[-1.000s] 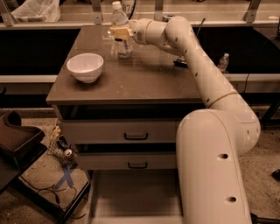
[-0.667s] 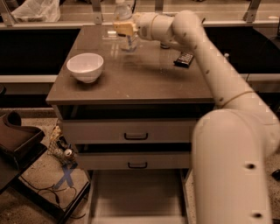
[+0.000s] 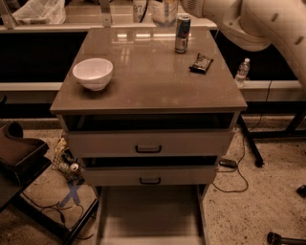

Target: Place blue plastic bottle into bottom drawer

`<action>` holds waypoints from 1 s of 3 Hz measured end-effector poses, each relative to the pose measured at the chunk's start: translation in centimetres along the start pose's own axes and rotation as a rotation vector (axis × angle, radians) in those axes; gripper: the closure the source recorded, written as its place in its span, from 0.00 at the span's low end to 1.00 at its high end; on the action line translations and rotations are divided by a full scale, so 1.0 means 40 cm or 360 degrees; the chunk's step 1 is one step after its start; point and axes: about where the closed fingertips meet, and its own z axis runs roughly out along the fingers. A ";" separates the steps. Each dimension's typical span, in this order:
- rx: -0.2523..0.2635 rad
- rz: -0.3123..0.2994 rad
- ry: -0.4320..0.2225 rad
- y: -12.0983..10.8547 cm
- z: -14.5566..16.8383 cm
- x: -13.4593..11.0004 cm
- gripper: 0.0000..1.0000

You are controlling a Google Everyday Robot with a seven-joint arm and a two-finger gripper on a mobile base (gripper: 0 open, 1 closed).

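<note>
We see the blue plastic bottle upright at the cabinet top's far edge, just left of the gripper; we cannot tell its grip. The open bottom drawer lies well below, toward us.

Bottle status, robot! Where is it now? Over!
Gripper out of view, past the top edge. Bottle at the top edge, behind the can. Bottom drawer open, nothing blocking it.

Jaws seemingly by bottle, rear of cabinet, can right
</note>
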 end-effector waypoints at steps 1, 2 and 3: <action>0.0059 0.0045 -0.0028 0.103 -0.088 -0.036 1.00; 0.0037 0.0194 0.0102 0.181 -0.204 0.116 1.00; 0.0002 0.0300 0.0230 0.270 -0.337 0.320 1.00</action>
